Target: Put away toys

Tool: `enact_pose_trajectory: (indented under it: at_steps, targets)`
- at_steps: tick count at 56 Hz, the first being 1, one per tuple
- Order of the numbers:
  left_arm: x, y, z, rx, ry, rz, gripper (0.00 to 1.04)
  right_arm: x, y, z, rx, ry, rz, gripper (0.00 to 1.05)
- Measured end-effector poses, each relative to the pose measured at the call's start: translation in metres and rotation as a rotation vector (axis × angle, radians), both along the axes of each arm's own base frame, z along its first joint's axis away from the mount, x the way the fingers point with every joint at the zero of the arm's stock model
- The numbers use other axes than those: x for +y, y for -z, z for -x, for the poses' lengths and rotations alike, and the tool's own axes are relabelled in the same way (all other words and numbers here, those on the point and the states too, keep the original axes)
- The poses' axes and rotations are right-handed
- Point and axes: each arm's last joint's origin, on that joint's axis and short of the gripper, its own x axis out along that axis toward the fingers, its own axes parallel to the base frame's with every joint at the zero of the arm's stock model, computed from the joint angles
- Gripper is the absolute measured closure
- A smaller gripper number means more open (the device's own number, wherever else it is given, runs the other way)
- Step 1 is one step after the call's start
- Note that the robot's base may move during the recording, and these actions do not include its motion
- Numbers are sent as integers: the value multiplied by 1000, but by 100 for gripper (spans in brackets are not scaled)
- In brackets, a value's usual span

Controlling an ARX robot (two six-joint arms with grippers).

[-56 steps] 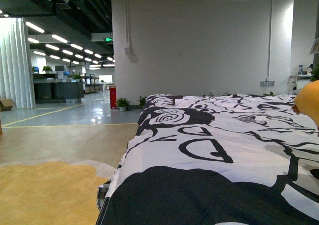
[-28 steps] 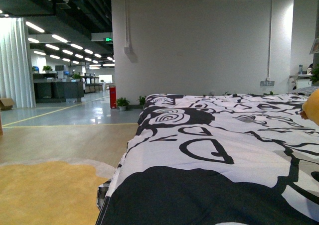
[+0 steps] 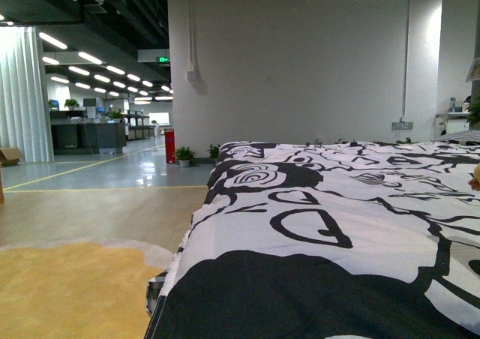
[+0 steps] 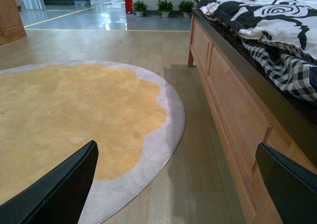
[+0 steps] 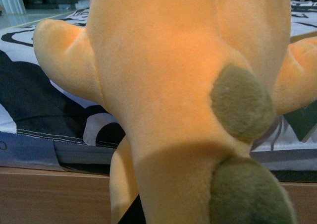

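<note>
Closest to the right wrist camera, the orange plush toy (image 5: 163, 85) filled the view, two olive-green patches (image 5: 241, 104) on it. It sat in front of the edge of the black-and-white quilt (image 5: 39, 100) and the wooden bed frame (image 5: 49, 196). Only a dark tip of the right claw showed, so I cannot tell whether it clasped the toy. The left gripper (image 4: 176, 147) hung low, its dark fingers (image 4: 64, 189) spread wide with nothing between them, over the yellow rug (image 4: 64, 115) beside the bed frame. From the front camera the quilt spread from 6 to 3 o'clock, with a sliver of the toy at the 3 o'clock edge and the rug at 8 o'clock. Farther off, potted plants (image 3: 184, 156) stood at 9 o'clock by the white wall (image 3: 300, 61).
</note>
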Motion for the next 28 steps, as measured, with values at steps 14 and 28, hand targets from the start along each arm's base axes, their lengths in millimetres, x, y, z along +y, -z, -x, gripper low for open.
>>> enact_pose_trajectory:
  at_steps: [14,28]
  targets:
    - [0,0,0,0,0,0,6,0,3,1,-7,0,0,98]
    - [0,0,0,0,0,0,6,0,3,1,-7,0,0,98]
